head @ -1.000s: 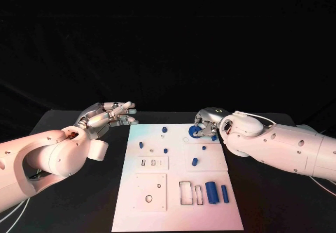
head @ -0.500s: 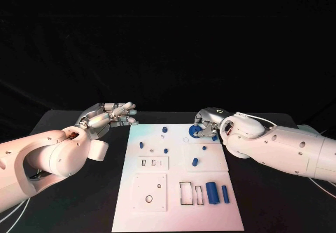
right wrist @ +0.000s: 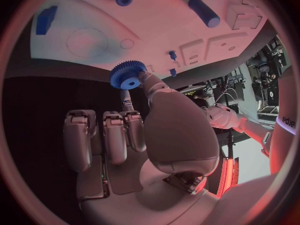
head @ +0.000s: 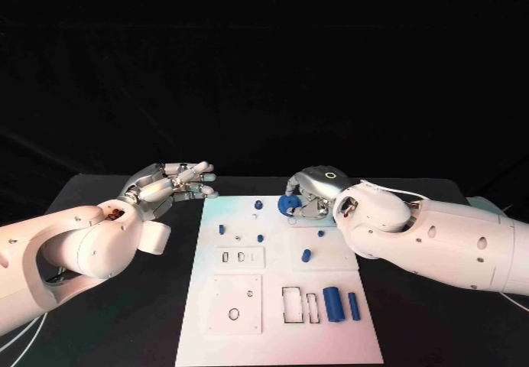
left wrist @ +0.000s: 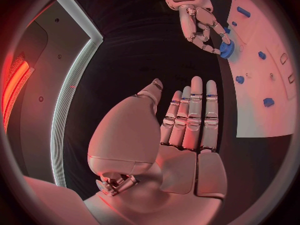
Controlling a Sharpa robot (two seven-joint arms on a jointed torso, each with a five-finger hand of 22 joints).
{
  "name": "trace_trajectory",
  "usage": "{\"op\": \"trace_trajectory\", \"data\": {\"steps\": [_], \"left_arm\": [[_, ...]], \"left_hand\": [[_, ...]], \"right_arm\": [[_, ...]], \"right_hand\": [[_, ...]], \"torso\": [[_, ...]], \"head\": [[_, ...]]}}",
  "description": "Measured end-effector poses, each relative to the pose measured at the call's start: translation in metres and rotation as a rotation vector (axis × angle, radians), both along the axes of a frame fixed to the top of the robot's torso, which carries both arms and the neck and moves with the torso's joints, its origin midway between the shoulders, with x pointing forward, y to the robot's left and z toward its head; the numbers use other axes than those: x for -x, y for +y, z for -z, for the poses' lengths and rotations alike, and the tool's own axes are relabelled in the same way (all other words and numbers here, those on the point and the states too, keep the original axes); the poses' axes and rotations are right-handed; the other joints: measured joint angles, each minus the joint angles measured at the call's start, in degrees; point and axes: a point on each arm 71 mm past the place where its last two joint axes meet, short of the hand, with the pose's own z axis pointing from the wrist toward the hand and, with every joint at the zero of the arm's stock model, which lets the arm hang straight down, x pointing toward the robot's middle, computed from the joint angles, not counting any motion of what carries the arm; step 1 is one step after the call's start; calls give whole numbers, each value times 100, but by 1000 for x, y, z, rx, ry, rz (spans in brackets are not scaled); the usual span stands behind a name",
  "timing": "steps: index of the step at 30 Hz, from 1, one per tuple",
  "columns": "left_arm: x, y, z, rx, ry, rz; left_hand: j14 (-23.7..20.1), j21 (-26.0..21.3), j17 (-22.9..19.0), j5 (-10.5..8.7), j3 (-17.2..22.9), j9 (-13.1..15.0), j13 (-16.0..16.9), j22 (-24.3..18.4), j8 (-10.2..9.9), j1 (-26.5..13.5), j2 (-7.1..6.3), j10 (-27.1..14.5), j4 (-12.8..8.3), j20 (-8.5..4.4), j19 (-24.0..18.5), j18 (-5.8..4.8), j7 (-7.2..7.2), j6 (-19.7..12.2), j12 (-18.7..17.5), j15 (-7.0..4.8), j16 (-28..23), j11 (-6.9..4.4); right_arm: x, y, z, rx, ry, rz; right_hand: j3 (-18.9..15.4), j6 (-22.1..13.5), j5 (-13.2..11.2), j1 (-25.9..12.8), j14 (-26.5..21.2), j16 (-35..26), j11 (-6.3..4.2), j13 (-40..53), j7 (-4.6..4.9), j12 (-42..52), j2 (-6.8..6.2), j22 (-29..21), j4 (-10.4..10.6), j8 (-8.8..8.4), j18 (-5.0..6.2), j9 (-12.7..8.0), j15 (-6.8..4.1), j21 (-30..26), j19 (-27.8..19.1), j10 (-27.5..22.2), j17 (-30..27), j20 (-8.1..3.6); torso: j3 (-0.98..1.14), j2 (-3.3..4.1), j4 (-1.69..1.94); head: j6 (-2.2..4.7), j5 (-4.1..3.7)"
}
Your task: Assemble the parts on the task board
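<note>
My right hand (head: 314, 189) pinches a blue gear (head: 289, 204) between thumb and a finger, just above the far middle of the white task board (head: 287, 336). In the right wrist view the gear (right wrist: 128, 75) hangs near a round recess (right wrist: 87, 41) in the board (right wrist: 156, 27). My left hand (head: 173, 183) hovers off the board's far left corner, fingers apart and holding nothing; the left wrist view shows its fingers (left wrist: 190, 117) stretched straight. That view also catches the right hand (left wrist: 200, 20) with the gear (left wrist: 226, 49).
Small blue pegs (head: 258, 204) (head: 222, 228) (head: 306, 254) stand on the board's far half. Two blue cylinders (head: 333, 303) (head: 354, 305) lie beside rectangular slots (head: 293, 304) at the near right. A square plate with holes (head: 237, 302) sits at the near left.
My right hand has carried the gear leftward, further over the far middle of the board. The left hand has stayed put.
</note>
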Motion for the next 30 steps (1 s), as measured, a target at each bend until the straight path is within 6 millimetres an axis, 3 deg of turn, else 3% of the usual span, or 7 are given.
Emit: {"op": "trace_trajectory", "data": {"steps": [8, 11, 13, 30], "left_arm": [[0, -1, 0, 1, 2, 4], [0, -2, 0, 1, 2, 5], [0, -2, 0, 1, 2, 6], [1, -3, 0, 2, 3, 11]], "left_hand": [[0, 0, 0, 0, 0, 0, 0, 0, 0, 0, 0, 0, 0, 0, 0, 0, 0, 0, 0, 0, 0, 0], [0, 0, -1, 0, 0, 0, 0, 0, 0, 0, 0, 0, 0, 0, 0, 0, 0, 0, 0, 0, 0, 0], [0, 0, -1, 0, 0, 0, 0, 0, 0, 0, 0, 0, 0, 0, 0, 0, 0, 0, 0, 0, 0, 0], [0, 0, 4, 0, 0, 0, 0, 0, 0, 0, 0, 0, 0, 0, 0, 0, 0, 0, 0, 0, 0, 0]], "right_arm": [[14, 34, -6, 27, -82, -86], [18, 46, -5, 39, -103, -111], [19, 52, -4, 47, -115, -122], [11, 72, 11, 96, -145, -122]], "right_hand": [[53, 15, -37, 0, 0, 0, 0, 1, -6, 0, 0, 0, 5, -32, 3, -24, 0, 0, -21, 0, 0, -21], [95, 71, -38, -38, 0, 0, 0, 5, -23, -1, -38, -1, 13, -45, -81, -33, 0, 0, -21, 0, -1, -21], [95, 71, -45, -38, 0, 0, 0, 5, -23, -1, -38, -1, 13, -49, -81, -32, 0, 0, -21, 0, -1, -21], [127, 117, -57, -39, -1, 0, 0, 4, -68, -1, -39, 3, 14, -93, -80, -16, 1, 0, -21, 0, -2, -20]], "torso": [[-2, 1, 3], [-4, 2, 7], [-5, 4, 9], [-5, 16, 13]], "head": [[3, 11], [0, 14], [-2, 16], [-43, 58]]}}
